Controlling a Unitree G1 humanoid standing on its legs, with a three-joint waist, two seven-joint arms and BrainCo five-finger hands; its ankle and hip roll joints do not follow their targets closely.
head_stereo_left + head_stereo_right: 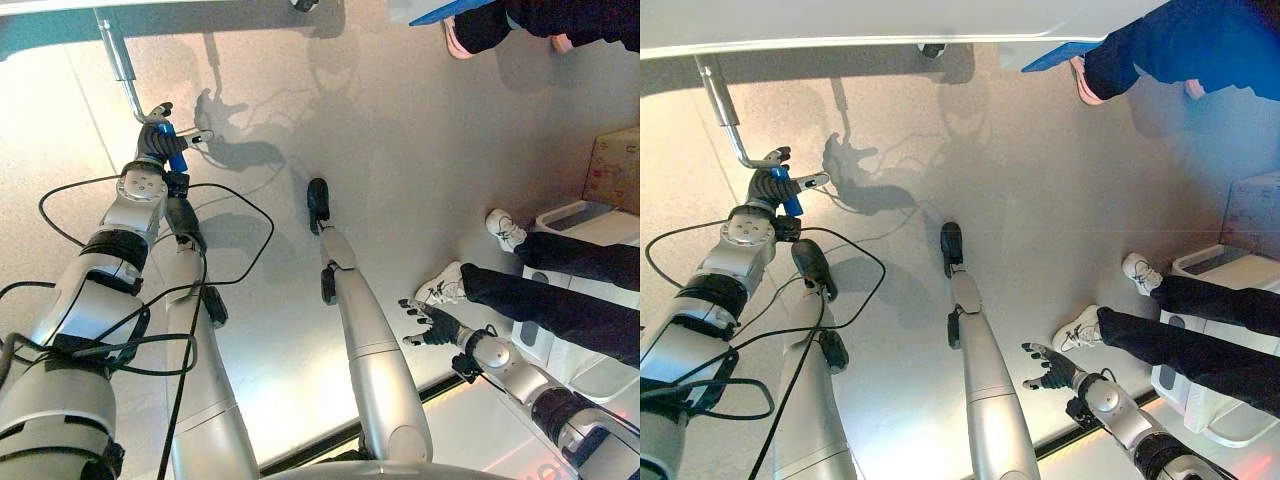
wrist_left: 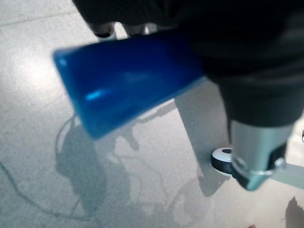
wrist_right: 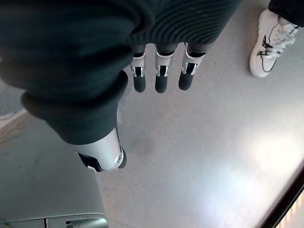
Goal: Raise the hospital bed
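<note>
I see a bent silver crank hanging down from under the bed edge. It has a bright blue handle at its end, smooth and round like a tube. The blue handle slants along the floor, running from the crank's bend back toward me. My left hand has its fingers open at the blue handle. My right hand hangs low by a person's white shoe, fingers straight, holding nothing.

Bright overhead light throws sharp shadows and glare on the floor; the blue handle is blurred.
</note>
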